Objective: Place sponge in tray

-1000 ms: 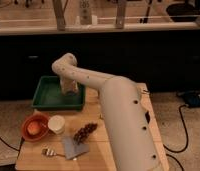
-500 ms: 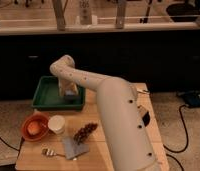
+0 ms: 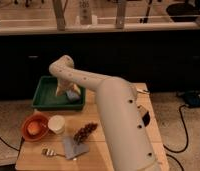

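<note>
Clutter is sitting on the front left of the wooden table (image 3: 34, 158): an orange bowl (image 3: 35, 128) with a round orange-red fruit in it, a white cup (image 3: 56, 124) just beside it, a brown knobbly cluster (image 3: 85, 132), and a flat grey square sheet (image 3: 74, 147) with a small utensil (image 3: 48, 151) lying at its left edge. All of this is lying in front of the green tray (image 3: 39, 95), which is sitting at the table's back left corner.

The bulky white arm (image 3: 118, 117) is stretching across the right half of the table and hiding most of that side, with its elbow arching over the tray's back wall. The gripper (image 3: 63, 91) is hanging down inside the tray, low over the floor. It is open. The pale blue sponge (image 3: 73, 95) is lying inside the tray near the right front corner, just beside the gripper; whether the two are touching cannot be told.

The tray's left half is showing bare green floor. A dark wall is running close behind the table, and black cables (image 3: 183, 130) are trailing on the floor to the right.
</note>
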Robot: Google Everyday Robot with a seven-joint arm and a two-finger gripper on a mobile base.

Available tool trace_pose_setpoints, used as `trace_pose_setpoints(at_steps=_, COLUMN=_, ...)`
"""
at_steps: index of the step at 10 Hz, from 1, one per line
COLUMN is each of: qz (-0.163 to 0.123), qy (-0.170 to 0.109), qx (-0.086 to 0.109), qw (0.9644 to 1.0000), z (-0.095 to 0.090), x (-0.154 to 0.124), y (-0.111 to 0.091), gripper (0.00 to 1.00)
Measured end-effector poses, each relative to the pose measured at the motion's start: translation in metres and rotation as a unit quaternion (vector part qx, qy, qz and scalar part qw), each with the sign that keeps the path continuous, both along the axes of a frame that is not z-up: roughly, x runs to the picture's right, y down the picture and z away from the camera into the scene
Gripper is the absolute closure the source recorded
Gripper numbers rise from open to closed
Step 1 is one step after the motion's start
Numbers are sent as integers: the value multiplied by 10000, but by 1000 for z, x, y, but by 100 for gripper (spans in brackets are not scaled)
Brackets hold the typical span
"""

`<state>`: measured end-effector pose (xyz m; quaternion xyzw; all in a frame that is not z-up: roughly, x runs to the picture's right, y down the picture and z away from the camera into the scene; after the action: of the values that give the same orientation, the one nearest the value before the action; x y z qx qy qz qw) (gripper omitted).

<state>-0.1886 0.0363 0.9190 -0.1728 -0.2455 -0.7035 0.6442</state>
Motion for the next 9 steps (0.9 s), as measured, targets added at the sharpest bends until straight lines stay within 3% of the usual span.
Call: trace_pose_setpoints(at_steps=9, qz=-45, qy=-99, qx=129, qw=9999, z=-10, x=-1, y=-13, gripper=20)
